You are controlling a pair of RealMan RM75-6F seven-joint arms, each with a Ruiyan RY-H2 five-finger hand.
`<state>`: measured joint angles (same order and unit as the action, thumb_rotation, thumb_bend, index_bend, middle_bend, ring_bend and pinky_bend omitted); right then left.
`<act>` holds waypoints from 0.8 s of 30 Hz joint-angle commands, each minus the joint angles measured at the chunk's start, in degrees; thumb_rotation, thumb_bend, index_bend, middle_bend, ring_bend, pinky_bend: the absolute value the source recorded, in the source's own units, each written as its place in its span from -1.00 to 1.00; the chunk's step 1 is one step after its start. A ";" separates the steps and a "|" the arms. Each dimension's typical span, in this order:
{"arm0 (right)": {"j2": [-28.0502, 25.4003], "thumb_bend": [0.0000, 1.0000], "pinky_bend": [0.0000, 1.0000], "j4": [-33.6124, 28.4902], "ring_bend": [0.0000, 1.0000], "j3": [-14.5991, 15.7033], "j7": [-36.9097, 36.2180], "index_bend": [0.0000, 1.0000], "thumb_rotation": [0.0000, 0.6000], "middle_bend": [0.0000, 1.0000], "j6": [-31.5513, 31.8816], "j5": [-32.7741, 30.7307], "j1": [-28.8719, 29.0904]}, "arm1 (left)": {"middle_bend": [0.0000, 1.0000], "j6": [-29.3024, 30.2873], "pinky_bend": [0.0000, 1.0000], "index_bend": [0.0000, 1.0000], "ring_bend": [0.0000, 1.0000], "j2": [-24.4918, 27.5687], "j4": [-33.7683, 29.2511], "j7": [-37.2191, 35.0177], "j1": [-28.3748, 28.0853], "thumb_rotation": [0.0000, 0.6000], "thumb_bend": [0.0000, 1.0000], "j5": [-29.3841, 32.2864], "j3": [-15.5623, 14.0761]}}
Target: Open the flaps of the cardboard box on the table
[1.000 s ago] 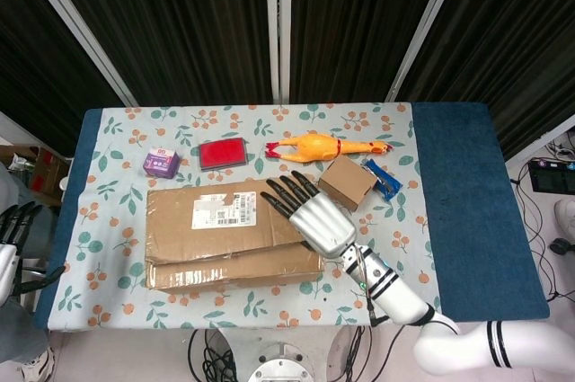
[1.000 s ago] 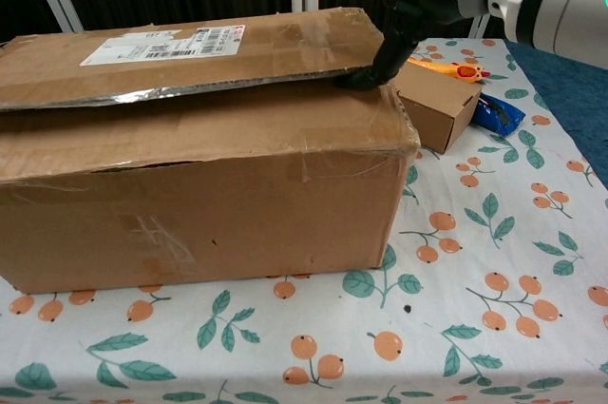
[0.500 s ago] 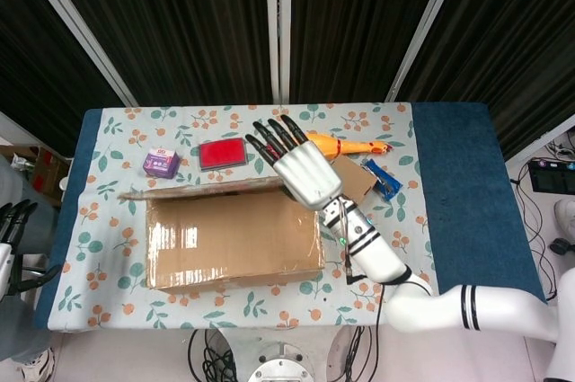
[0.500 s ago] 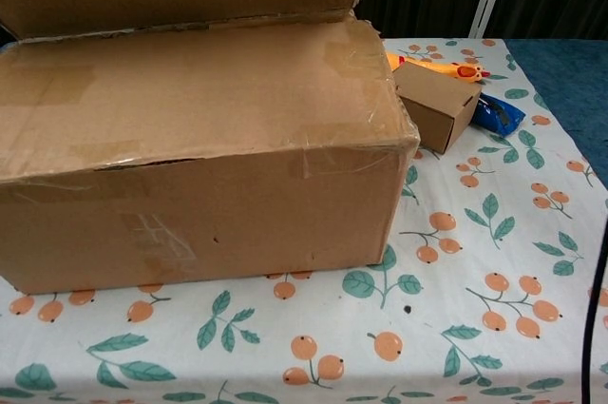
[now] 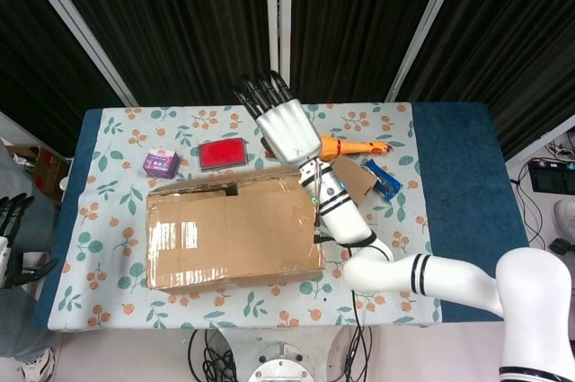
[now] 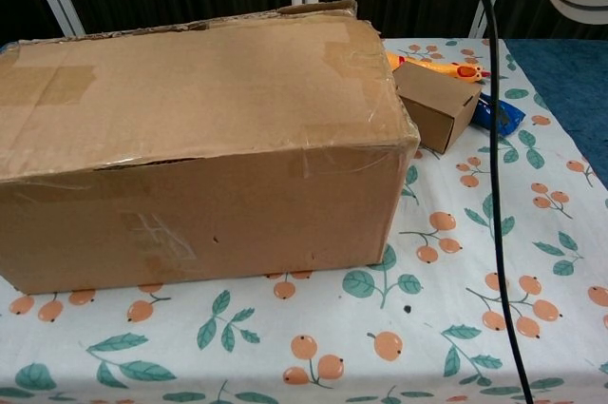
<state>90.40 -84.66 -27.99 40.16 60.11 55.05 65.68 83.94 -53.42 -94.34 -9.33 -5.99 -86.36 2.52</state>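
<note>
Table (image 5: 458, 220): blue top, with a leaf-and-orange patterned cloth under the cardboard box.
Cardboard box (image 5: 234, 234): sits in the middle of the cloth; one taped flap lies flat across its top, and the far flap has dropped behind its back edge.
Right hand (image 5: 286, 126): raised above the box's far right corner, palm away from the head camera, fingers straight and slightly apart, holding nothing.
Left hand (image 5: 9, 220): well to the left of the box, off the table edge; its dark fingers, thumb and part of the palm show, spread open.
Rubber chicken (image 5: 355, 146): behind the box's right end, partly hidden by the right arm.
Small carton (image 6: 435, 105): just right of the box.
Red case (image 5: 222, 153): behind the box.
Purple packet (image 5: 160, 164): behind the box's left corner.
Blue packet (image 5: 382, 179): right of the box, beyond the small carton.
</note>
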 commanded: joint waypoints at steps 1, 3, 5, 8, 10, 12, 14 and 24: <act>-7.64 -0.56 -1.00 -8.35 -1.00 1.79 -3.91 -1.00 1.00 -1.00 4.42 5.15 -6.08 | -0.92 -2.02 -0.67 -0.92 -0.95 0.80 -1.31 -1.09 -2.10 0.67 -0.71 -0.63 0.98; -13.11 -0.56 -1.00 -13.15 -1.00 3.39 -5.37 -1.00 1.00 -1.00 7.36 8.54 -10.41 | -0.92 -4.23 -0.67 -0.92 -0.92 1.51 -2.60 -2.65 -4.60 0.67 -0.71 -1.18 2.17; -18.38 -0.56 -1.00 -16.87 -1.00 5.01 -7.70 -1.00 1.00 -1.00 11.24 12.67 -15.22 | -0.92 -6.92 -0.66 -0.92 -0.90 2.17 -3.91 -4.34 -7.59 0.68 -0.71 -1.46 3.68; -24.41 -0.56 -1.00 -20.11 -1.00 6.70 -11.41 -1.00 1.00 -1.00 16.55 16.86 -21.46 | -0.90 -10.95 -0.65 -0.92 -0.89 2.67 -5.73 -5.74 -11.87 0.70 -0.71 -1.61 5.69; -29.03 -0.56 -1.00 -21.88 -1.00 7.88 -15.24 -1.00 1.00 -1.00 20.74 19.50 -26.61 | -0.87 -15.19 -0.65 -0.92 -0.88 2.13 -6.82 -6.99 -15.78 0.72 -0.71 -0.72 7.38; -32.19 -0.57 -1.00 -22.49 -1.00 8.94 -18.00 -1.00 1.00 -1.00 23.67 21.45 -30.33 | -0.87 -18.89 -0.65 -0.92 -0.88 1.16 -7.08 -8.61 -18.75 0.80 -0.70 0.84 8.56; -35.38 -0.57 -1.00 -22.63 -1.00 10.06 -20.94 -1.00 1.00 -1.00 27.30 23.37 -34.56 | -0.87 -23.13 -0.65 -0.92 -0.88 -0.26 -7.01 -11.09 -21.95 0.89 -0.67 2.99 9.78; -40.09 -0.57 -1.00 -16.62 -1.00 14.95 -34.28 -1.00 1.00 -1.00 38.88 28.67 -48.70 | -0.59 -32.47 -0.65 -0.89 -0.88 -6.30 -5.11 -17.20 -30.37 0.52 -0.80 7.87 12.32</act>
<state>50.97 -102.94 -14.34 7.70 97.45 82.40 18.93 52.06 -59.18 -99.71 -26.29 -35.78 -79.02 14.56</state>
